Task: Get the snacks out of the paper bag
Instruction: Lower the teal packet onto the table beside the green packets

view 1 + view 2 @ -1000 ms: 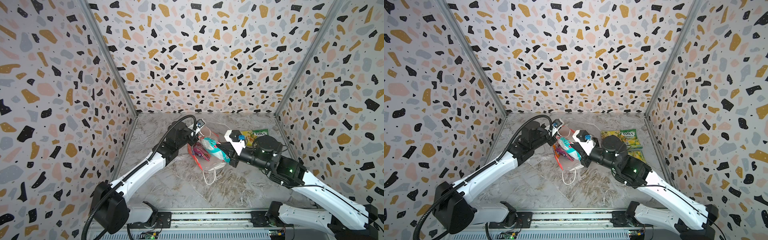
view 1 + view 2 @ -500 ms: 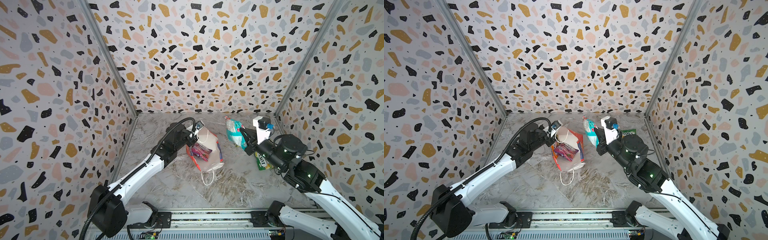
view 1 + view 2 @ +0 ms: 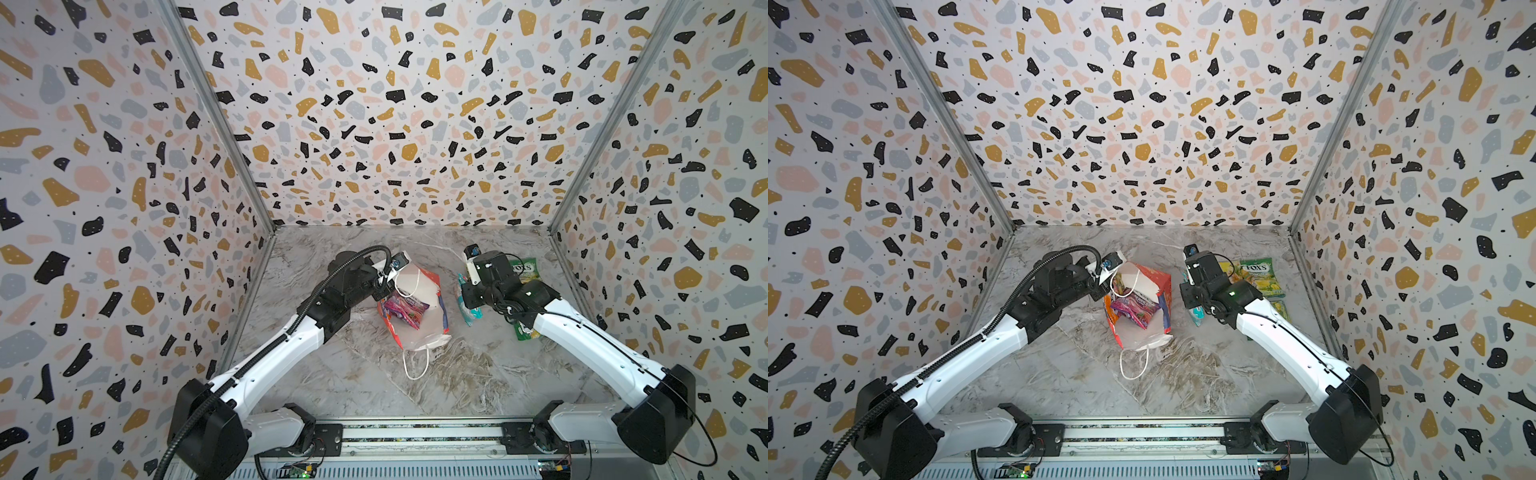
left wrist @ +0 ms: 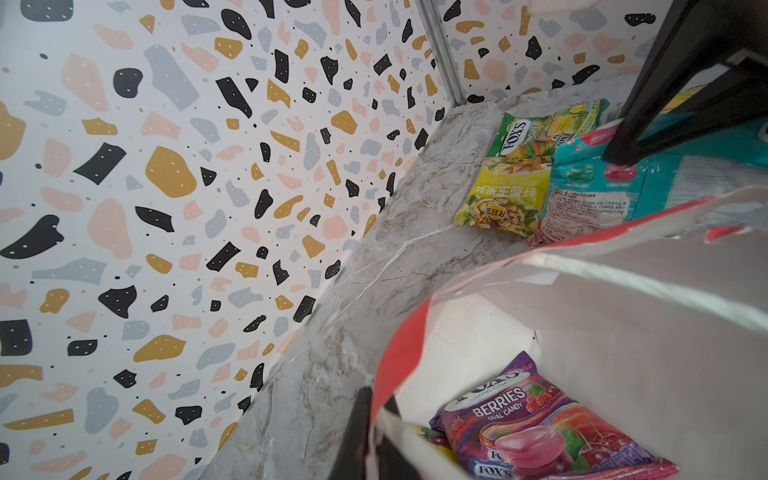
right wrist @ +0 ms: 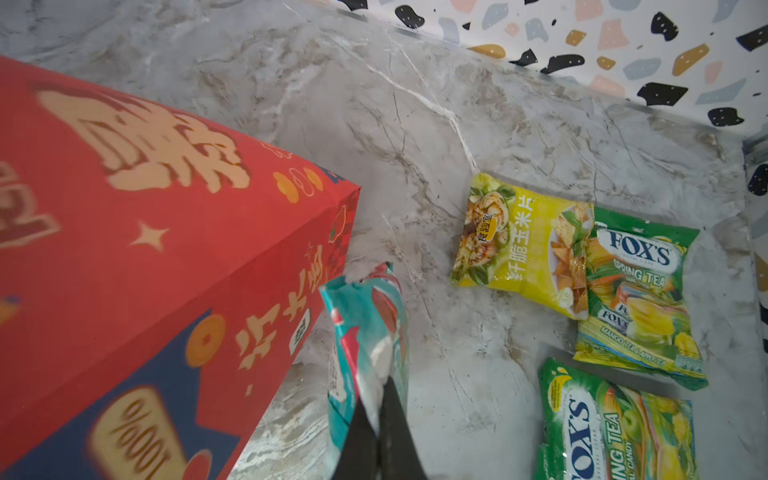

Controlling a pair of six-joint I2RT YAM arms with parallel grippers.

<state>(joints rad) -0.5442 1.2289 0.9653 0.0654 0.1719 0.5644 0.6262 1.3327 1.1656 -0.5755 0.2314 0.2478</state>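
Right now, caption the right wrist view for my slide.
Right gripper pinching a teal packet beside the red paper bag; a yellow packet and two green packets lie on the table.

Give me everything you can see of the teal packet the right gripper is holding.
The teal packet is a flat pouch of glossy film, teal with red and white print and a pale fine-print panel on one face. It is creased and bowed lengthwise. The right gripper is shut on one long edge; the rest sticks out beside a corner of the red paper bag, outside it. Whether it touches the bag or the marble table cannot be told.
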